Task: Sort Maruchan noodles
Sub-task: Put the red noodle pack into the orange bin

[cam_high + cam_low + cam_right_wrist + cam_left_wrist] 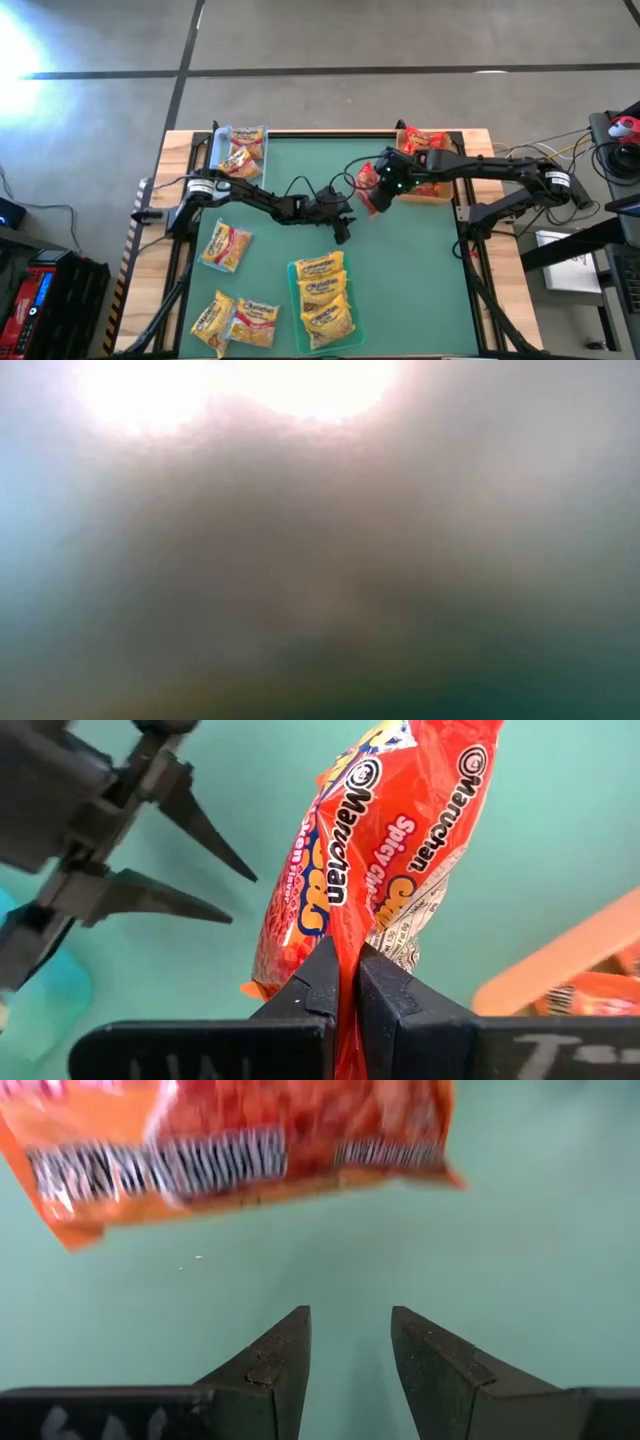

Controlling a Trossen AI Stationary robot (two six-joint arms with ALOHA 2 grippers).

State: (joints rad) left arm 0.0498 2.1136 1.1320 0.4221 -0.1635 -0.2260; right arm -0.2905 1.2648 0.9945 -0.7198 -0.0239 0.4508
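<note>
— Above the green bench [400, 280], what does the right claw [347, 982] have?
— It's clamped on a crinkly red-orange plastic Maruchan noodle packet [375, 840], lifted clear near the tan tray [437, 190] at the far right.
— And the left claw [348, 1342]?
— Parted, empty, just beside that packet at mid-bench.

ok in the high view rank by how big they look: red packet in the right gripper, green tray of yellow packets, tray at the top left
1. green tray, clearly largest
2. top-left tray
3. red packet held by the right gripper, smallest, though it hangs edge-on and partly hidden
</note>
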